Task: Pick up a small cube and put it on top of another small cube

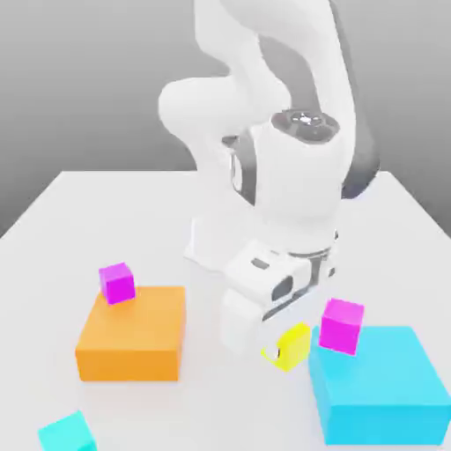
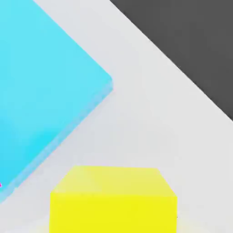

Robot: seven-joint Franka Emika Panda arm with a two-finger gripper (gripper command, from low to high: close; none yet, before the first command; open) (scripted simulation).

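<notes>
The gripper (image 1: 286, 352) seems closed on the yellow cube (image 1: 295, 346), fingers partly hidden, in the exterior view; the cube sits tilted, one edge down, between the two blocks, with no longer axis to see; left to right around it, a cyan cube (image 1: 68, 433), a magenta cube (image 1: 117, 283) at the orange block's (image 1: 132, 335) back edge, then another magenta cube (image 1: 342, 326) by the cyan block (image 1: 379, 383), near the yellow cube.

Pale, plain tabletop (image 1: 238, 410) bearing two broad, flat blocks. The orange block (image 1: 132, 335) lies toward the exterior view's left and the cyan block (image 1: 383, 388) toward its right, well apart. A small cyan cube (image 1: 68, 435) lies near the exterior view's lower left corner.
</notes>
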